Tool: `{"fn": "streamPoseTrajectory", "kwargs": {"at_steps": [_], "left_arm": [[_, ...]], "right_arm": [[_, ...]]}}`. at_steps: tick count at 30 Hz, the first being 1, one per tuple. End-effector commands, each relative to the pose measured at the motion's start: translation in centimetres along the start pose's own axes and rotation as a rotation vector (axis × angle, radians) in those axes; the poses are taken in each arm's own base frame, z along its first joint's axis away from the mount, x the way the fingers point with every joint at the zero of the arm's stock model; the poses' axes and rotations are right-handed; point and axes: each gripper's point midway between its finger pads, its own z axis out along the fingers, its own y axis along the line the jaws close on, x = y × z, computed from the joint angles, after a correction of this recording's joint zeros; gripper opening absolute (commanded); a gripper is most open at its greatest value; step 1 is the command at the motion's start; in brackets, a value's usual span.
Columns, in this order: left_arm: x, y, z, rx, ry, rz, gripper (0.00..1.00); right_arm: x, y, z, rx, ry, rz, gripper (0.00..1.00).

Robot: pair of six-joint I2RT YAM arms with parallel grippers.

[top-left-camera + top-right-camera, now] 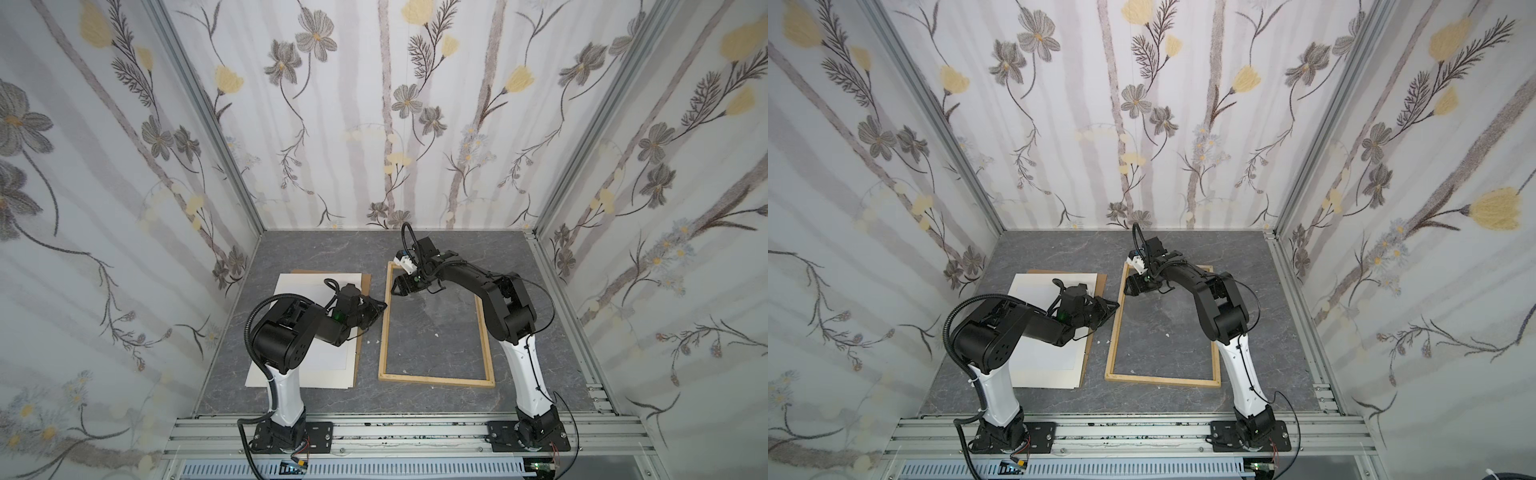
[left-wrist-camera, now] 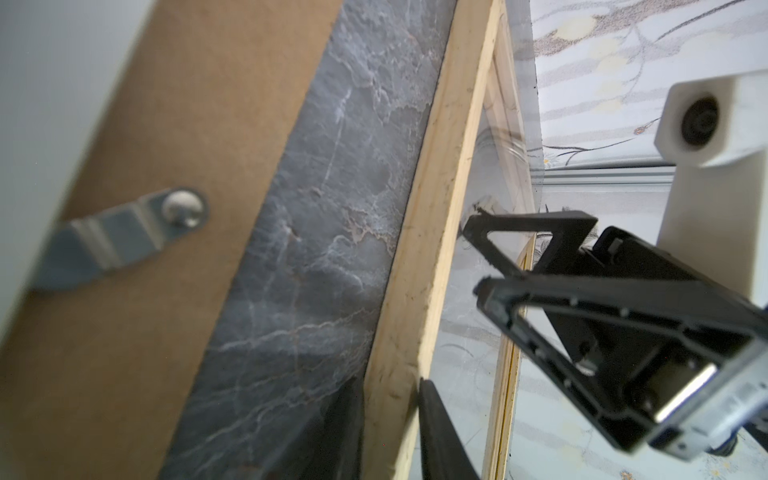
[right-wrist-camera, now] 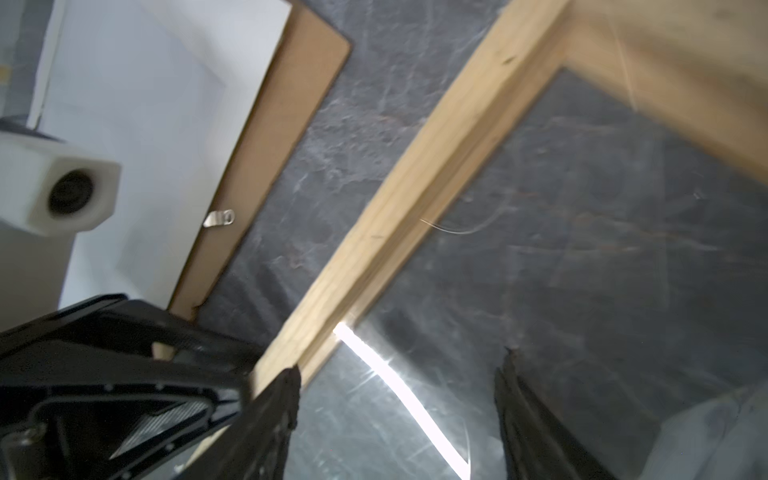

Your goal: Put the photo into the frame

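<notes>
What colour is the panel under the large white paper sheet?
Brown; the flat hardboard panel shows best in the left wrist view.

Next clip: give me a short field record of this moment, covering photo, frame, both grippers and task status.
photo: white side up, lying on the brown board, left of the frame
frame: on the table, no photo in it; glare in the opening suggests glass
left gripper: shut on the frame's left strip
right gripper: open, low inside the frame near its far left corner, one finger by the same strip
status: photo not yet in the frame
</notes>
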Motion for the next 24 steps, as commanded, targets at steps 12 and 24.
{"fn": "streamPoseTrajectory", "kwargs": {"at_steps": [12,24], "left_arm": [[-0.1,-0.5,-0.8,0.004,-0.015,0.002,0.23],[0.2,-0.2,-1.0,-0.008,-0.011,-0.001,0.23]], "right_arm": [[-7.8,-5.8,-10.7,0.291,-0.284,0.095,0.92],[-9.0,-10.1,-7.3,0.285,-0.247,0.138,0.93]]}}
